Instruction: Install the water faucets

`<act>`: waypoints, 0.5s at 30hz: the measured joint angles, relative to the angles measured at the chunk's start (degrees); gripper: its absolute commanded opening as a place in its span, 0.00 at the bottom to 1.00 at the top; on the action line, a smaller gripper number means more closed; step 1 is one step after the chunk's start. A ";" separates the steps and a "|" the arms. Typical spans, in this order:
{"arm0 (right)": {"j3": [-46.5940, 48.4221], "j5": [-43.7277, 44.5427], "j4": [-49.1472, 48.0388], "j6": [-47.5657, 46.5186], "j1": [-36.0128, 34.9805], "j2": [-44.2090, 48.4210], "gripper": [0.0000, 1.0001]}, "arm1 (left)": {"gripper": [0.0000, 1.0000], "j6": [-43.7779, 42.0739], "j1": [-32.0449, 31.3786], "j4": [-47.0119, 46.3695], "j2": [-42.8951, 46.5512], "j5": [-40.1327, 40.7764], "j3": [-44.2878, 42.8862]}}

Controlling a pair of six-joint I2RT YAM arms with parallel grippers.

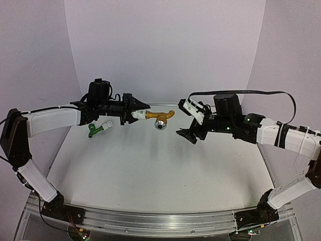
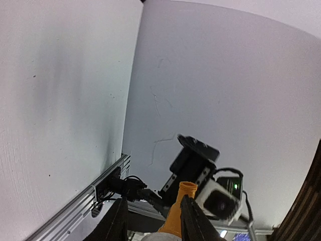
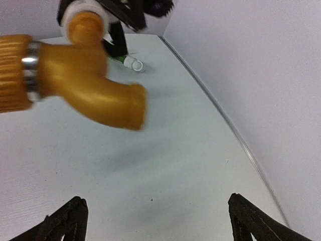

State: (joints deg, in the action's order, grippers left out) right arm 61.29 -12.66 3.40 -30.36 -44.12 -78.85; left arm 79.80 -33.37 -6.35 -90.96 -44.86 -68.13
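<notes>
The yellow-gold faucet (image 1: 160, 118) hangs in the air above the back of the table, joined to a white pipe fitting (image 1: 140, 115). My left gripper (image 1: 140, 112) is shut on that fitting. In the left wrist view the gold spout (image 2: 181, 208) rises between my fingers (image 2: 192, 221). My right gripper (image 1: 181, 119) stands wide open just right of the spout, apart from it. Its wrist view shows the faucet (image 3: 88, 83) ahead of the open, empty gripper (image 3: 158, 221). The green faucet (image 1: 95, 130) lies on the table at the back left with a white fitting (image 1: 107, 125) on it.
White walls close in the table at the back and on both sides. An aluminium rail (image 1: 160, 221) runs along the near edge between the arm bases. The table's back edge strip (image 3: 220, 118) shows in the right wrist view.
</notes>
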 measured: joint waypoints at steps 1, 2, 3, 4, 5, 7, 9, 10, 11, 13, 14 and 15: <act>-0.21 -0.08 -1.06 -3.41 -1.18 0.05 0.98 | 0.00 2.05 0.36 0.73 0.00 0.64 0.51; -0.31 -0.39 -1.84 -6.57 -2.23 0.09 0.98 | 0.00 3.86 0.63 1.08 0.00 1.23 0.98; -0.34 -0.91 -2.52 -9.48 -3.17 0.11 0.98 | 0.00 5.51 0.80 1.44 0.00 1.72 1.34; -0.34 -1.58 -3.15 -12.21 -4.04 0.11 0.98 | 0.00 7.04 0.87 1.89 0.00 2.10 1.58; -0.34 -2.41 -3.62 -14.89 -4.86 0.11 0.98 | 0.00 8.40 0.85 2.31 0.00 2.36 1.74; -0.34 -4.05 -4.22 -19.88 -6.12 0.09 0.98 | 0.00 10.44 0.81 2.73 0.00 2.58 1.87; -0.28 -5.28 -5.17 -23.43 -6.70 -0.24 0.98 | 0.00 11.75 0.78 2.89 0.00 2.57 1.87; -0.15 -5.69 -5.86 -24.64 -6.87 -0.60 0.96 | 0.00 12.12 0.75 2.89 0.00 2.55 1.87; 0.15 -5.99 -6.64 -25.59 -7.01 -1.24 0.95 | 0.00 12.39 0.75 2.90 0.00 2.53 1.87; 1.09 -6.46 -7.73 -26.68 -7.15 -2.79 0.87 | 0.00 12.89 0.75 2.91 0.00 2.41 1.87; 1.62 -6.62 -8.30 -27.28 -7.27 -3.62 0.81 | 0.00 13.10 0.75 2.91 0.00 2.36 1.87; 2.27 -6.83 -8.68 -27.55 -7.36 -4.49 0.78 | 0.00 13.19 0.75 2.91 0.00 2.29 1.87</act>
State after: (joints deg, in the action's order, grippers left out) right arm 63.56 -19.49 -5.28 -57.91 -51.49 -83.34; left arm 92.99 -32.62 -3.44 -90.96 -42.57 -66.26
